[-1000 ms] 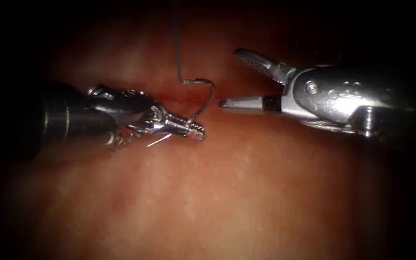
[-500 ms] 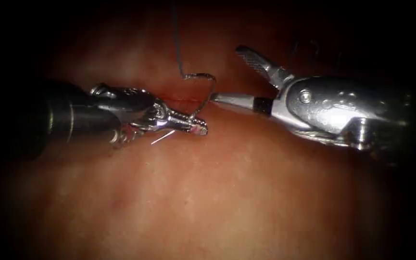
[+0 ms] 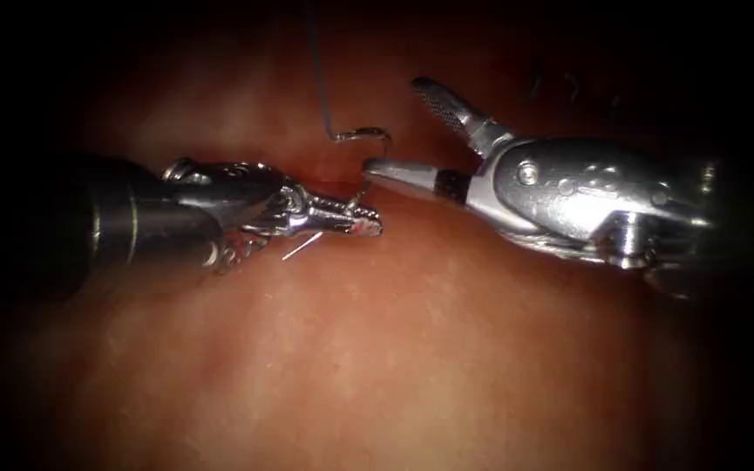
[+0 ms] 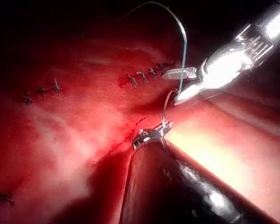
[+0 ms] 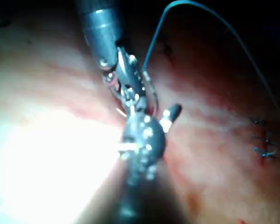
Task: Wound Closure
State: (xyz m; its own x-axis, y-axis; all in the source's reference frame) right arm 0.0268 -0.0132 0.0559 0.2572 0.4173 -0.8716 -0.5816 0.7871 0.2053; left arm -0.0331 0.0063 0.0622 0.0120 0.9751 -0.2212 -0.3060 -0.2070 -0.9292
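- Since the earlier endoscope pictures the right needle driver (image 3: 394, 126) has been brought leftward, so that its lower jaw now lies against the arc of the curved needle (image 3: 368, 153), where at first it stood just short of it
- Its jaws are spread wide, one raised and one level, with nothing gripped; the needle's body stands between them, which reads as positioning to take it over
- The left needle driver (image 3: 363, 222) is closed on the needle near its lower end, just at the cut (image 3: 324, 180), so the arc is held upright above the tissue (image 3: 411, 349)
- The needle's tip is clear of the tissue, showing bare beyond the left jaws
- The thread (image 3: 317, 78) is led upward from the needle's upper end
- Finished stitches (image 4: 142, 77) are seen away from the open cut in the left wrist view
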